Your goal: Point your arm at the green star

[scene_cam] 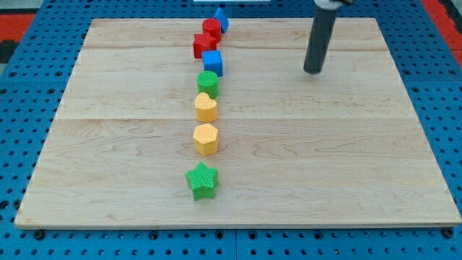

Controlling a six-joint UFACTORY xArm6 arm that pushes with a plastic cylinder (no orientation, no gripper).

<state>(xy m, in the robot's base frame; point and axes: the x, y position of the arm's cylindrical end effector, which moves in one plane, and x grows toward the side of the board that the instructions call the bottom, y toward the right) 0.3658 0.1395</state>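
One dark rod ends in my tip (pixel 313 71), which rests on the wooden board (pixel 346 166) near the view's top right, holding nothing, touching no block. Well apart, toward the view's bottom left, lies the green star (pixel 202 180), last in a line: yellow hexagon (pixel 206 139), yellow heart (pixel 206 107), green cylinder (pixel 208 81), blue cube (pixel 213 62), two red blocks (pixel 205 44), blue block (pixel 221 19).
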